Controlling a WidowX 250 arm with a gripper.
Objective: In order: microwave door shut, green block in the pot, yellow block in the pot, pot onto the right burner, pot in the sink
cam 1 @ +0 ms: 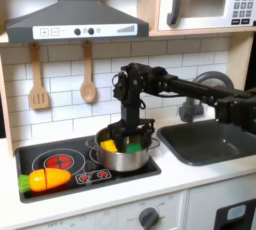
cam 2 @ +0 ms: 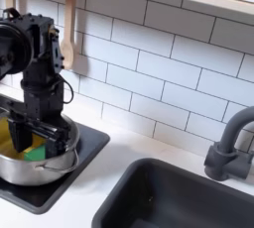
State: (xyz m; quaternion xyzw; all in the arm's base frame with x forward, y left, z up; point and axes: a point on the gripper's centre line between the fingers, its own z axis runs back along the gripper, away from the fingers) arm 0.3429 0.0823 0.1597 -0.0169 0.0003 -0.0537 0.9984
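The silver pot (cam 1: pixel 122 160) (cam 2: pixel 40 170) stands on the stove's right burner in the first exterior view. Inside it lie the yellow block (cam 1: pixel 108 145) (cam 2: pixel 11 139) and the green block (cam 1: pixel 133 148) (cam 2: pixel 35 155). My gripper (cam 1: pixel 131 136) (cam 2: pixel 44 140) reaches down into the pot, just above the green block, with its fingers spread and nothing held. The microwave door (cam 1: pixel 200 1) at the upper right is shut. In both exterior views the dark sink (cam 1: pixel 215 142) (cam 2: pixel 184 197) lies to the right of the stove.
An orange toy carrot (cam 1: pixel 48 179) lies on the stove's front left corner. Wooden utensils (cam 1: pixel 40 79) hang on the tiled wall under the range hood (cam 1: pixel 75 19). The dark faucet (cam 1: pixel 187 107) (cam 2: pixel 230 143) stands behind the sink.
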